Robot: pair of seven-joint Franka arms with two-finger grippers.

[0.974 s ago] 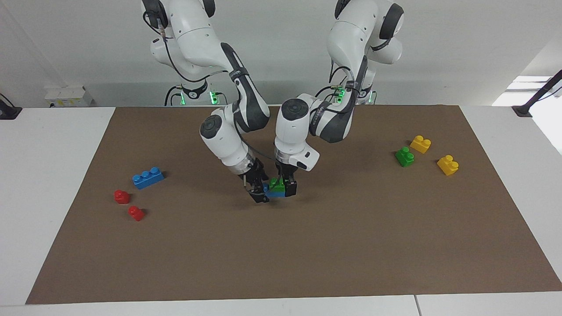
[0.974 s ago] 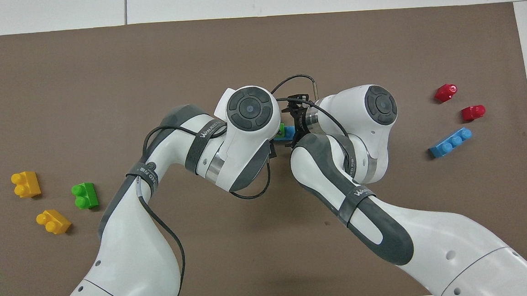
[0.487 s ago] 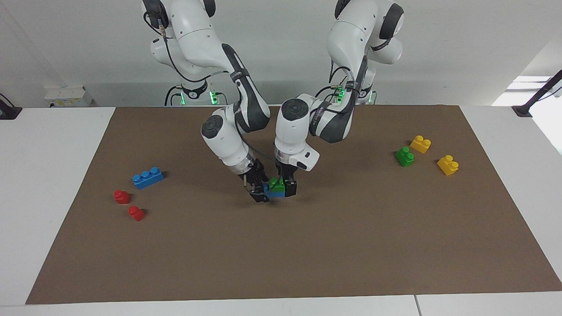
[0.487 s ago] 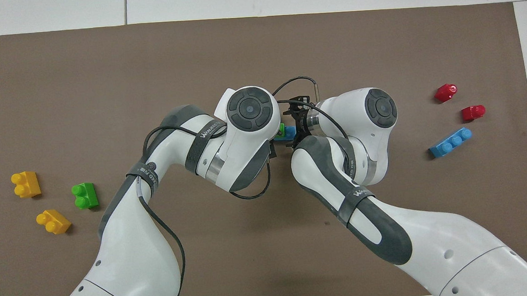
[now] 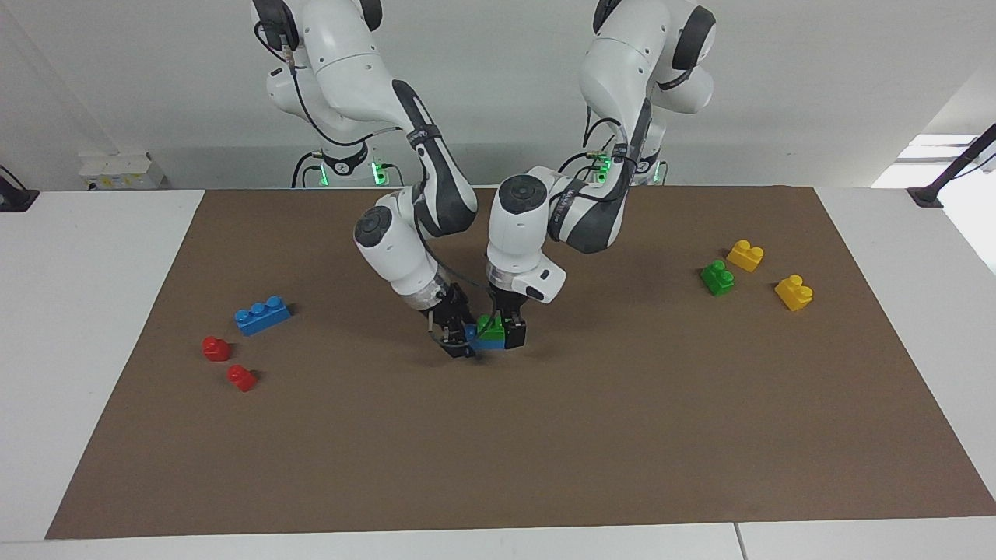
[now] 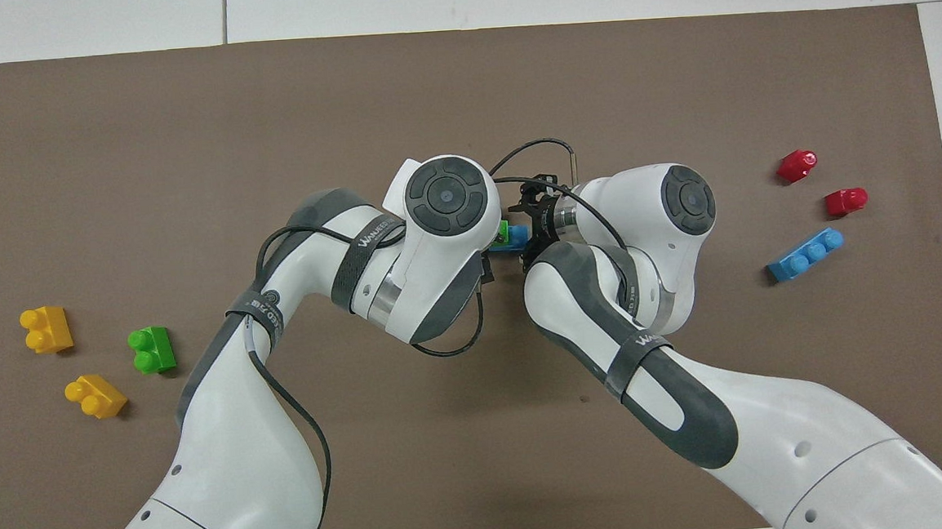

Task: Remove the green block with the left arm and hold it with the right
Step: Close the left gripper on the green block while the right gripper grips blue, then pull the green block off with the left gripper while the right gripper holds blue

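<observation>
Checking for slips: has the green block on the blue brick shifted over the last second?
No. The green block sits at the same spot on the blue brick, mid-mat, unchanged against the mat's edges.

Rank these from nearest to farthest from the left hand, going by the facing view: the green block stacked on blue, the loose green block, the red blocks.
1. The stacked green block, on the blue brick at mid-table, right at the left hand.
2. The loose green block, toward the left arm's end, beside the yellow blocks.
3. The red blocks, toward the right arm's end; the two are too close to rank.
</observation>
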